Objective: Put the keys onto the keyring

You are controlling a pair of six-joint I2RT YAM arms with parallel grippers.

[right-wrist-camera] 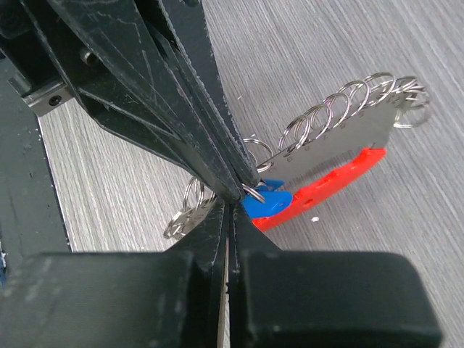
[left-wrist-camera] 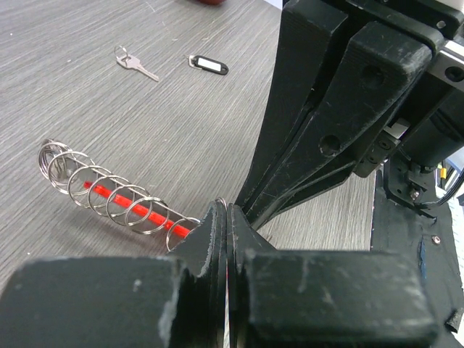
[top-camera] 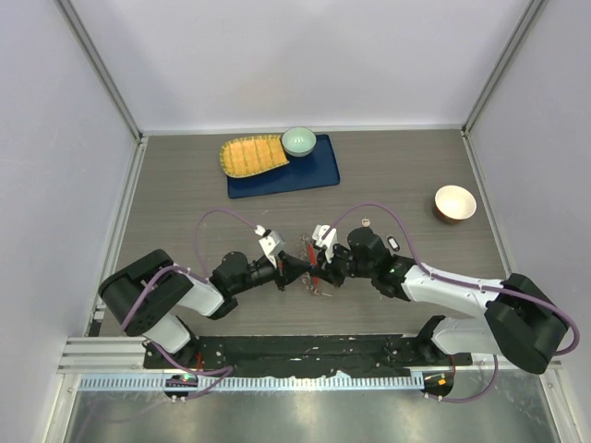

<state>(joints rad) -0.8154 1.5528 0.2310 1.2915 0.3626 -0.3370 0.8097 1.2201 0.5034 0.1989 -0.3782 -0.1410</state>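
Note:
The keyring (right-wrist-camera: 341, 127) is a row of grey metal rings on a metal plate with a long red plastic tag (right-wrist-camera: 330, 185). It also shows in the left wrist view (left-wrist-camera: 109, 196) and between both grippers in the top view (top-camera: 312, 279). The blue-headed key (right-wrist-camera: 270, 204) hangs on a ring at the fingertips. My left gripper (left-wrist-camera: 226, 210) is shut on a ring of the keyring. My right gripper (right-wrist-camera: 233, 197) is shut tip to tip against it, at the blue key. I cannot pick out a red-headed key.
A bare silver key (left-wrist-camera: 135, 64) and a black tag (left-wrist-camera: 209, 65) lie on the table beyond the grippers. At the back stand a blue tray (top-camera: 314, 171) with a yellow mat (top-camera: 251, 155) and green bowl (top-camera: 298, 140). A tan bowl (top-camera: 455, 203) is at the right.

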